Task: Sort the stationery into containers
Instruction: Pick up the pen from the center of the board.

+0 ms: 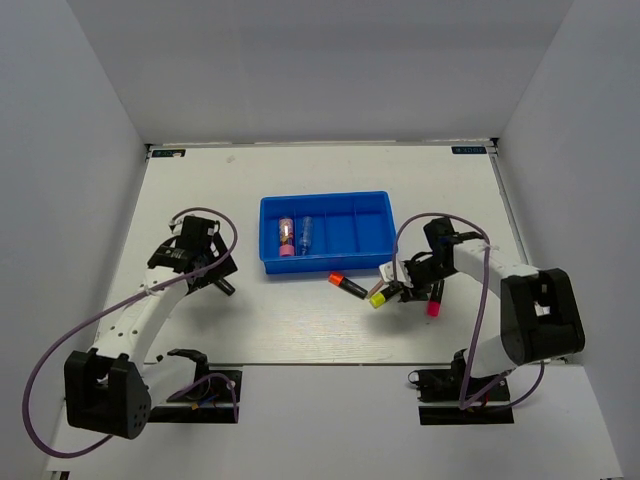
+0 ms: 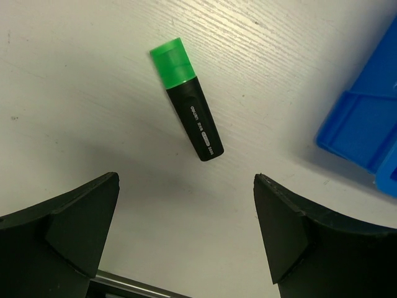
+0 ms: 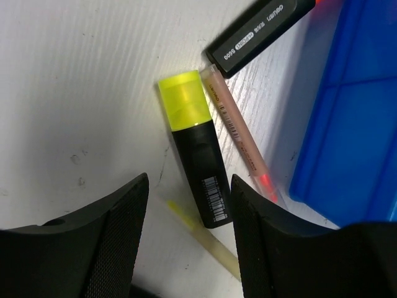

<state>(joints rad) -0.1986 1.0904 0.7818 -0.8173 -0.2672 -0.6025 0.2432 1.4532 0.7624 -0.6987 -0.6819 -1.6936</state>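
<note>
The bright-blue tray (image 1: 372, 205) holds a pink tube (image 1: 287, 238) and a clear-blue tube (image 1: 306, 235) in its two left compartments. My left gripper (image 2: 186, 180) is open and empty, with a green-ended black marker (image 2: 186, 99) lying on the table just ahead of it. My right gripper (image 3: 189, 181) is open, its jaws on either side of the black rear end of a yellow-ended marker (image 3: 193, 146), apart from it. Beside this marker lie a pale stick with a red tip (image 3: 239, 133), a pale yellow stick (image 3: 208, 245) and an orange-ended marker (image 1: 347, 285). A pink-ended marker (image 1: 434, 305) lies to the right.
The tray's corner (image 2: 366, 121) shows at the right of the left wrist view, and its wall (image 3: 353, 112) stands close to the right of the right gripper. White walls enclose the table on three sides. The right arm's cable loops above its wrist (image 1: 440, 218).
</note>
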